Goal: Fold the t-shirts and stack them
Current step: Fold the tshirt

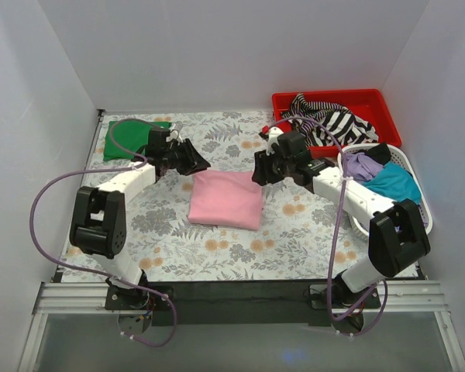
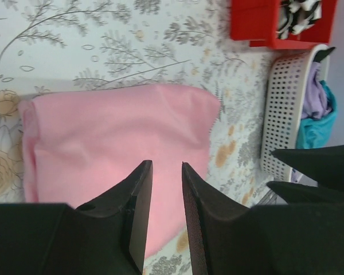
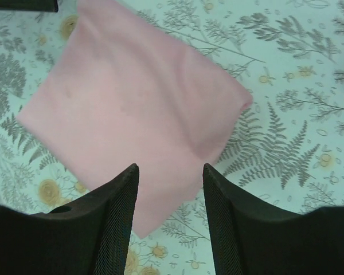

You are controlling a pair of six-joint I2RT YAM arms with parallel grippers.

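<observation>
Your left gripper (image 2: 166,165) and right gripper (image 3: 171,169) hang parted and empty over the folded pink t-shirt (image 1: 225,199). The green t-shirt (image 1: 128,139) lies at 10 o'clock, partly hidden by the left arm (image 1: 132,180).

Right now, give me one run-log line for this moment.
pink t-shirt: folded, centre | green t-shirt: folded, far left | left gripper: open, empty | right gripper: open, empty | striped t-shirt: red bin | purple t-shirt, teal t-shirt: white basket

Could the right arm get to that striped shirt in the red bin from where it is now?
Probably yes. The striped shirt lies uncovered in the open red bin, close behind the right hand, which is open and empty but faces away.
</observation>
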